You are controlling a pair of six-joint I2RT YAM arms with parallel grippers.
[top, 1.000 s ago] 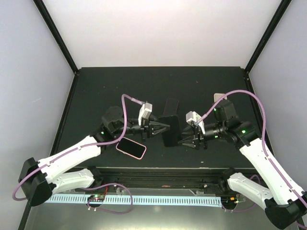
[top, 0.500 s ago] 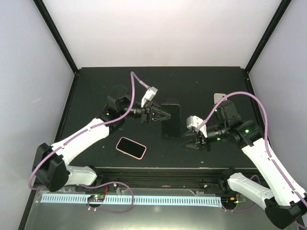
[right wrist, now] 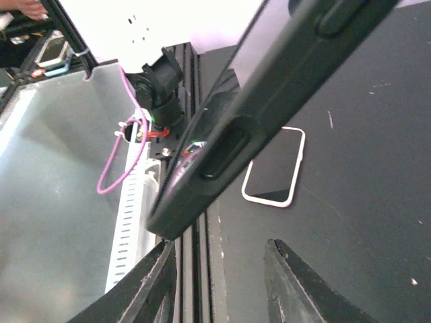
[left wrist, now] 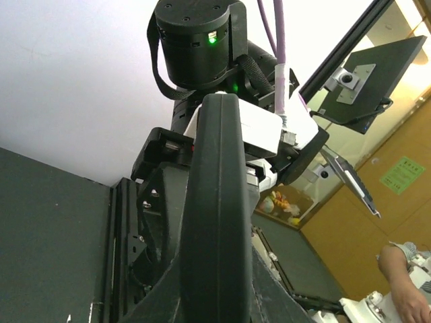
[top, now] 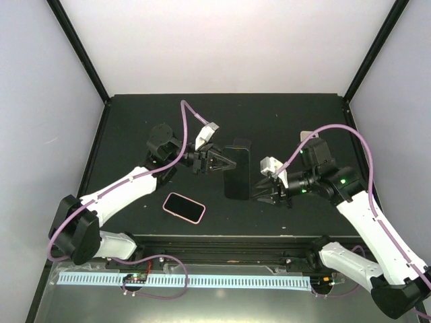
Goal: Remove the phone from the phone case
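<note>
Separation step. The left gripper point(top: 227, 163) clamps the case point(top: 237, 182); the right gripper point(top: 258, 195), jaws spread, sits at its 4 o'clock. Probable next move: close on the free edge.

We see the black phone case point(top: 237, 171) lifted off the table near its centre, tilted, with its long axis running from 12 to 6 o'clock. Raised buttons line its side, and the phone point(right wrist: 276, 40) sits glossy inside its rim.

A robotics lab: black table point(top: 135, 128) boxed in by white panels point(top: 222, 47) and black frame posts point(top: 79, 50), monitor point(left wrist: 380, 64) beyond.
</note>
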